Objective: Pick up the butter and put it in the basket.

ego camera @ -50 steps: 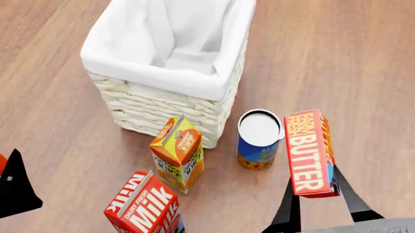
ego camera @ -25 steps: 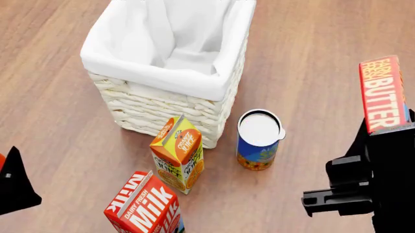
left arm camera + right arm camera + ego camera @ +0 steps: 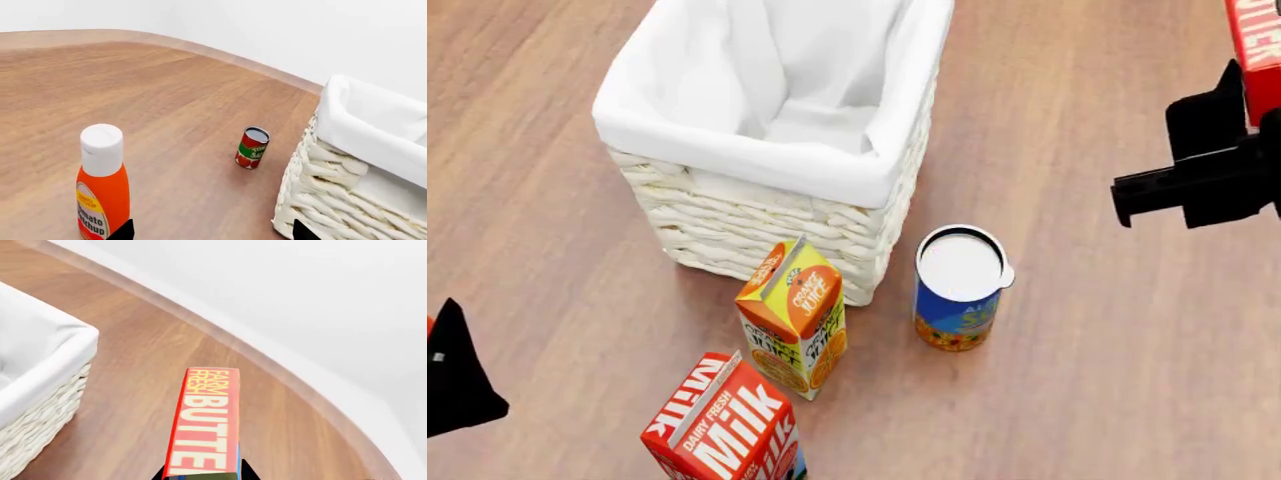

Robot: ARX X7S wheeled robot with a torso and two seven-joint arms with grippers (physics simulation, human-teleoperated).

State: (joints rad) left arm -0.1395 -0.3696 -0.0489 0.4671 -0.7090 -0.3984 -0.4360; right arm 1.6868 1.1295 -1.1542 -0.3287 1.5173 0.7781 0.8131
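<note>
"FARM FRESH BUTTER" on butter [image 3: 203, 425]

What you are not seeing in full

The frame edge is cropping the butter [image 3: 1257, 50] to a red sliver in your head view, the right gripper's [image 3: 202, 474] fingertips are barely showing, and the milk carton [image 3: 723, 425] is running off the bottom.

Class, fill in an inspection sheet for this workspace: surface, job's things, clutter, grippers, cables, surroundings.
Surface: wooden table, bare between items.
Job's things: butter held aloft in right gripper; basket with only its liner showing inside.
Clutter: orange juice carton, milk carton, blue can near basket; ketchup bottle, tomato can.
Grippers: right shut on butter; left gripper open, holding nothing.
Cables: nothing seen.
Surroundings: plain white wall.
</note>
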